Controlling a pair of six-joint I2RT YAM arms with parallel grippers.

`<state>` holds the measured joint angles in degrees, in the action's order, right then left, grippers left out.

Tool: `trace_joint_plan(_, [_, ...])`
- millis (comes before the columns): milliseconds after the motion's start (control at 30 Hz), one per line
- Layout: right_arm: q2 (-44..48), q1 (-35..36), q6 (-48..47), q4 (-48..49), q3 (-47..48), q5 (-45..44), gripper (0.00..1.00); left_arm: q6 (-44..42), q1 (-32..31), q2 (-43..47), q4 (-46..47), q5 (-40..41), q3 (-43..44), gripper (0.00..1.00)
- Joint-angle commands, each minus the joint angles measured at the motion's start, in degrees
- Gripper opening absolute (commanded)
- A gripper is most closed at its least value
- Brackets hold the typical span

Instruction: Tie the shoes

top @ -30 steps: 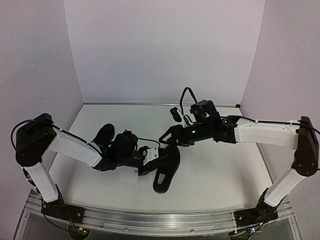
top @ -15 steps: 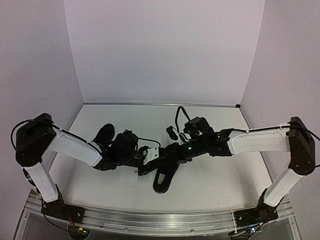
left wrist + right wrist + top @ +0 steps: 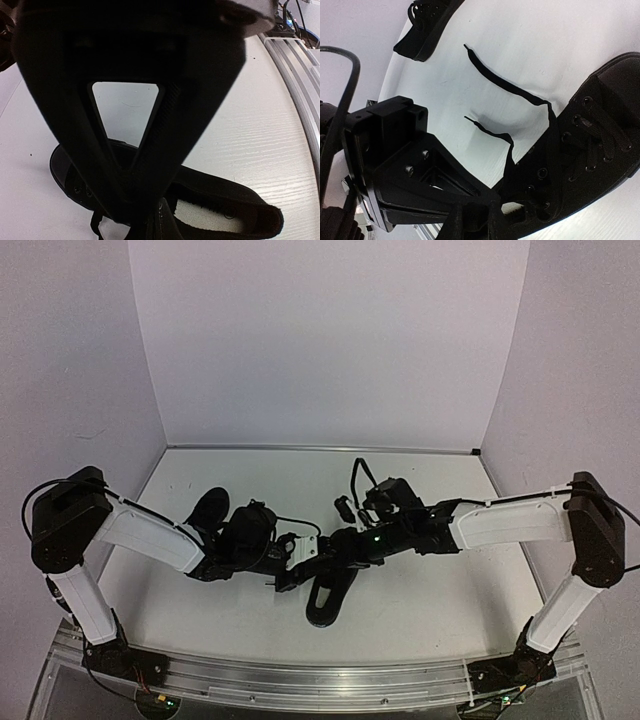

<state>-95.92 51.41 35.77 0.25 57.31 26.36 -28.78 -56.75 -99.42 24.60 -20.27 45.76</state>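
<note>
Moved: your right hand (image 3: 335, 540) has come in from the right to meet the left hand (image 3: 300, 558) over the near shoe (image 3: 328, 598).
Left hand: fingers together.
Right hand: you cannot tell its state.
Near shoe: mid-tabletop (image 3: 440, 590), long axis near-to-far, heel toward the near edge, laces (image 3: 500, 82) loose.
Second shoe (image 3: 208, 508): toward the left edge, half hidden by the left arm (image 3: 150, 532).
Bare tabletop: toward the right and far edges.

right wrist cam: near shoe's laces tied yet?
No, two lace ends lie loose on the table beside the shoe, with no knot or bow.
</note>
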Motion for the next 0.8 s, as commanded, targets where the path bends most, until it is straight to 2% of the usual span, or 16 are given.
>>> trace_joint_plan(0, [0.3, -0.1, -0.1, 0.0, 0.1, -2.3, 0.00, 0.3, -0.3, 0.8, 1.7, 0.3, 2.7, 0.03])
trace_joint_plan(100, [0.9, -0.1, -0.1, -0.2, -0.1, -3.5, 0.00, 1.7, 0.0, 2.2, -3.9, 2.4, 4.0, 0.16])
trace_joint_plan(167, [1.3, -0.1, -0.2, -0.2, -0.1, -4.1, 0.00, 1.8, 1.0, 3.8, -9.7, 2.1, 5.5, 0.29])
trace_joint_plan(267, [1.7, -0.1, -0.3, -0.2, -0.3, -4.7, 0.00, 2.4, 5.5, 7.6, -18.9, 0.2, 6.6, 0.41])
trace_joint_plan(333, [1.9, -0.1, -0.3, -1.5, -0.4, -5.0, 0.00, 3.7, 9.3, 10.0, -21.8, -1.1, 6.2, 0.48])
trace_joint_plan(400, [1.8, -0.1, -0.5, -1.7, -0.3, -5.0, 0.00, 3.2, 11.4, 10.7, -26.4, 1.7, 7.1, 0.51])
trace_joint_plan(500, [1.6, -0.1, -0.5, -1.7, 0.0, -5.0, 0.00, 1.5, 12.6, 6.4, -35.6, 6.7, 11.4, 0.53])
trace_joint_plan(600, [1.4, -0.1, -0.6, -1.7, 0.2, -4.9, 0.00, 0.8, 14.6, 0.5, -44.8, 6.4, 16.9, 0.55])
trace_joint_plan(767, [2.0, -0.1, -0.3, -1.7, -0.2, -5.3, 0.00, -0.7, 15.4, -3.9, -48.7, 5.3, 20.3, 0.56])
